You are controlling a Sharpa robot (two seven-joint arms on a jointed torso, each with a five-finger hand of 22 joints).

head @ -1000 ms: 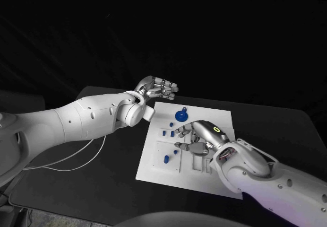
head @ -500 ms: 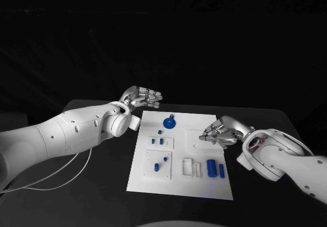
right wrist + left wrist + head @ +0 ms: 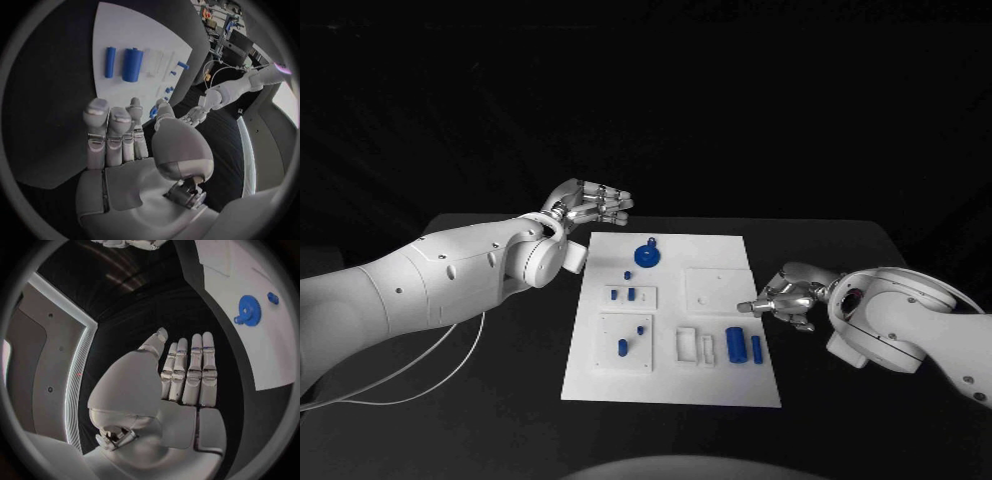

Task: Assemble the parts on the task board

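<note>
The task board [image 3: 718, 262] is lying mid-table [image 3: 488, 375], carrying a blue gear [image 3: 648, 258] at its far end and 2 blue cylinders [image 3: 744, 345] nearer. Both hands are hovering off its edges — left hand [image 3: 593, 205] and right hand [image 3: 788, 298] — fingers side by side, holding nothing.

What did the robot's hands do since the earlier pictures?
The right silver hand came off the white task board and now sits beside its right edge, holding nothing. The left silver hand stayed by the far left corner, empty. The blue parts look unmoved.
</note>
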